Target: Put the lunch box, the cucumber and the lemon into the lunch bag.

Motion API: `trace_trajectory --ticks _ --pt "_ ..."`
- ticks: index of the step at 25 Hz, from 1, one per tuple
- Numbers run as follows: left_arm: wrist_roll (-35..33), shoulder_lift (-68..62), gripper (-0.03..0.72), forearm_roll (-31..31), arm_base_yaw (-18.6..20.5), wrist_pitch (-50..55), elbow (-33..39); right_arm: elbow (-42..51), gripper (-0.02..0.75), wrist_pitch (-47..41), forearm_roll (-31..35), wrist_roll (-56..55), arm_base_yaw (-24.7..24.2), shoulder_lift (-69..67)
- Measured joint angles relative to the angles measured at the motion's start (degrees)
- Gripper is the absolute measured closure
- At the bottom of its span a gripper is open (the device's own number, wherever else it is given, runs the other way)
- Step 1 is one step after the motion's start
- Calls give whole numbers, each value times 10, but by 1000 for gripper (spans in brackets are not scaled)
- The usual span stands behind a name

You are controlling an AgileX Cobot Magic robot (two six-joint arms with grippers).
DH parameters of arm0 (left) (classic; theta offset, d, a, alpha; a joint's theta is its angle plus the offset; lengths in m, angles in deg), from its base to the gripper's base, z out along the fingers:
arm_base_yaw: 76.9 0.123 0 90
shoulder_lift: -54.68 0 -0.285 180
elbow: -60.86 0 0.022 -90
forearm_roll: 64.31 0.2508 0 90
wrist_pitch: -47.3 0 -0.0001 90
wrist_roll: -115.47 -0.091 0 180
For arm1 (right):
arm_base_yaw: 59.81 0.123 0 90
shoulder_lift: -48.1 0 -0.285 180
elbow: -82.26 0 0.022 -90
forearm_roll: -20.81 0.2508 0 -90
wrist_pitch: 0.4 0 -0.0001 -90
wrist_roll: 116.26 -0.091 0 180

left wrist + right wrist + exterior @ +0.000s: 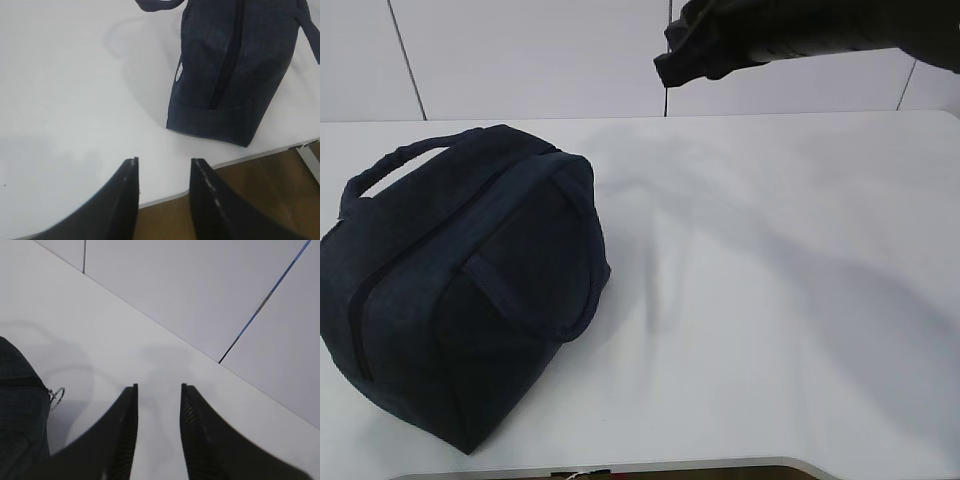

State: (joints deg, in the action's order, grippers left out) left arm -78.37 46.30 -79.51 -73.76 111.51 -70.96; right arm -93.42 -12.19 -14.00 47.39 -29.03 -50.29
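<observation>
The dark navy lunch bag (460, 290) stands on the white table at the left, its top zipper closed and one loop handle up and the other hanging down its side. It also shows in the left wrist view (230, 70) and at the left edge of the right wrist view (20, 415), where its silver ring pull (56, 396) hangs. The lunch box, cucumber and lemon are out of view. My left gripper (164, 161) is open and empty above the table's near edge, apart from the bag. My right gripper (159, 386) is open and empty, raised over the table; only the right arm (790, 35) shows at the exterior view's top.
The white table (770, 300) stretches right of the bag. Its front edge (260, 155) drops to a brown floor. A white panelled wall (200, 290) stands behind the table.
</observation>
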Motion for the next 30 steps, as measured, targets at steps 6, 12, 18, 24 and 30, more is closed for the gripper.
trace_trajectory --ticks 6,12,18,24,30 --pt "0 0 446 0 0 0 0 0 490 0 0 0 0 0" --pt "0 0 446 0 0 0 0 0 490 0 0 0 0 0" --pt "0 0 446 0 0 0 0 0 490 0 0 0 0 0" --pt "0 0 446 0 0 0 0 0 490 0 -1 -1 0 0" --pt "0 0 446 0 0 0 0 0 491 -1 -89 -86 4 0"
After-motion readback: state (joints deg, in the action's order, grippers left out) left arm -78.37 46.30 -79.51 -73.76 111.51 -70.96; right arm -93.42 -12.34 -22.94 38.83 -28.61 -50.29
